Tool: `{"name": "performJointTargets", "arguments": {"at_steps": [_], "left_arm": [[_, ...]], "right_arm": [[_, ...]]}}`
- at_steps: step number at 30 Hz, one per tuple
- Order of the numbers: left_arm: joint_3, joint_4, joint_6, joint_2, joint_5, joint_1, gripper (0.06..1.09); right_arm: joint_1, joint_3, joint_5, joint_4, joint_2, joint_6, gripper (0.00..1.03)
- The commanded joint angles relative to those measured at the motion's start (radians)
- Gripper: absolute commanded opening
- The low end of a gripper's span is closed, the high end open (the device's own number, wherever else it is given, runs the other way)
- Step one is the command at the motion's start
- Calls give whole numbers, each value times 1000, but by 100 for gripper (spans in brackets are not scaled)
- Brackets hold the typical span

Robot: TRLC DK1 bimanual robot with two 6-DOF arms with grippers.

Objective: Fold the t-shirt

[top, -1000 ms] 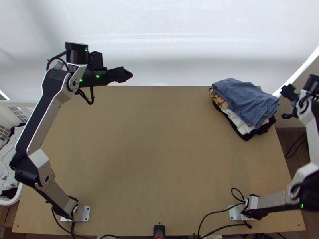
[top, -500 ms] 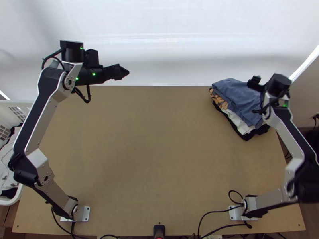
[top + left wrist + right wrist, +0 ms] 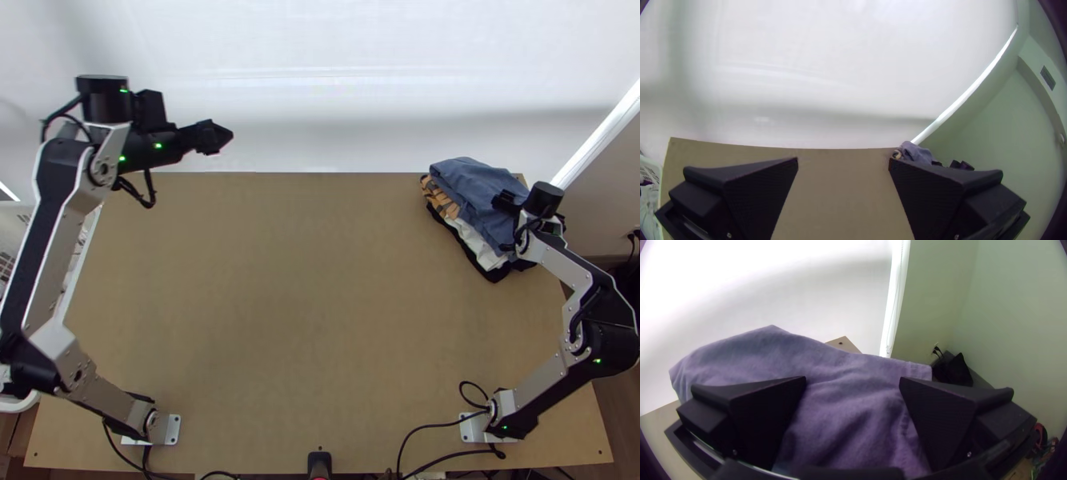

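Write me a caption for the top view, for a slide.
Right gripper over the blue garment topping a stack of clothes at upper right; left gripper at upper left.

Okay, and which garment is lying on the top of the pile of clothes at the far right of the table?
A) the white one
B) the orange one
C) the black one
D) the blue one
D: the blue garment covers the upper side of the pile, while the orange, white and black ones stick out beneath it.
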Motion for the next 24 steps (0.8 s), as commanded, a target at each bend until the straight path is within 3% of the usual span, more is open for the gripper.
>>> {"name": "performJointTargets", "arguments": {"at_steps": [1,8,10,15,19,24], "left_arm": [[-4,5,46,-81,-53,21,105],[-97,98,109,-256,-225,91,105],[-225,217,106,-358,-260,116,105],[-674,711,114,-691,-346,197,105],[-846,786,160,-845,-430,199,105],[-1162,1007,276,-1081,-484,208,105]], "right_arm": [[-15,-4,9,-2,-75,-31,98],[8,20,-17,-48,-389,-29,98],[22,17,-58,-60,-480,-35,98],[68,19,-129,-135,-699,-38,97],[103,-18,-138,-146,-863,-91,99],[177,-112,-138,-262,-1072,-160,98]]}}
